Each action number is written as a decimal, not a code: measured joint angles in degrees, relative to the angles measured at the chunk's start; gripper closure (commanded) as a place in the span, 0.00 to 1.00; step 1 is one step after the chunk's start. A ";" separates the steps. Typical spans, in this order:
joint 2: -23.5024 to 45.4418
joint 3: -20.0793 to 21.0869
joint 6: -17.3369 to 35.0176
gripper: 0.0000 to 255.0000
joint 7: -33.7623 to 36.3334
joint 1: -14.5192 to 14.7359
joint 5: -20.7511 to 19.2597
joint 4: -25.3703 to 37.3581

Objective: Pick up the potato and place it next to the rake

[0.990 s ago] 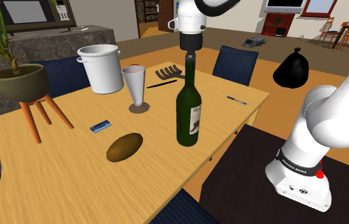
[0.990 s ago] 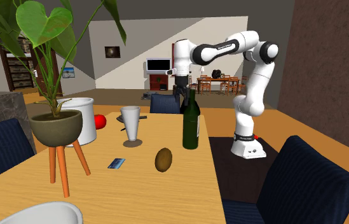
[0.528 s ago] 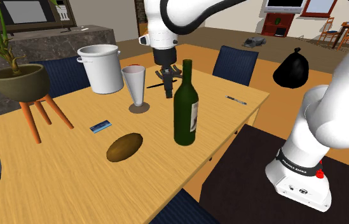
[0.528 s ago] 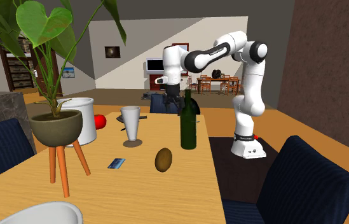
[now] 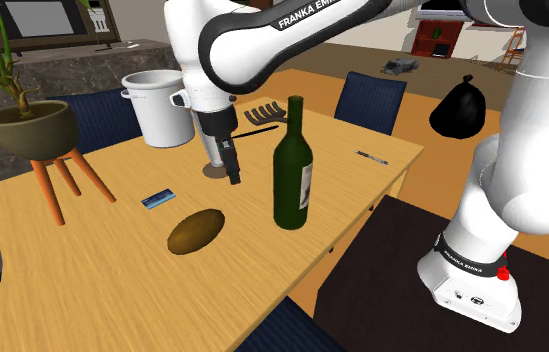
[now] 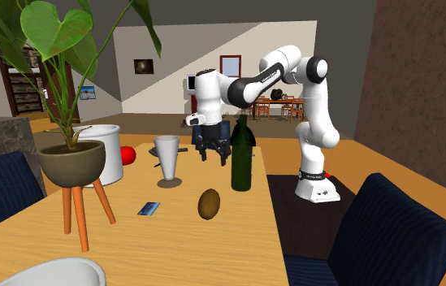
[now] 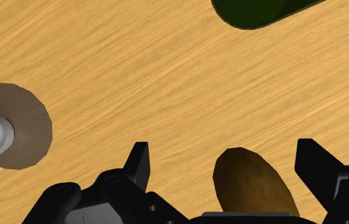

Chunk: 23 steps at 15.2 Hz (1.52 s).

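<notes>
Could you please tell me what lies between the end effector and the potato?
Nothing but bare table lies between the end effector and the potato, as the shoulder view shows.

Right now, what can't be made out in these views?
- Potato: wrist view, one end cut off by the edge.
- Glass: shoulder view, bowl behind the gripper; its foot shows.
- Rake: shoulder view, handle's end behind the gripper.
- Red thing: second exterior view, half behind the pot; unidentifiable.
</notes>
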 measured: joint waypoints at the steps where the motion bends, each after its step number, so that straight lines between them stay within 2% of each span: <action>1: 1.99 0.57 0.05 0.00 -0.04 0.80 -0.69 1.51; 6: 11.40 2.51 -1.47 0.00 -2.08 4.39 -4.15 10.18; 8: 13.67 3.02 -1.17 0.00 -2.64 5.49 -5.09 11.46; 15: 15.77 2.84 3.03 0.00 -2.38 5.78 -6.06 9.07; 22: 15.83 2.81 3.58 0.00 -2.34 5.74 -6.12 8.60; 23: 15.83 2.81 3.58 1.00 -2.34 5.74 -6.12 8.60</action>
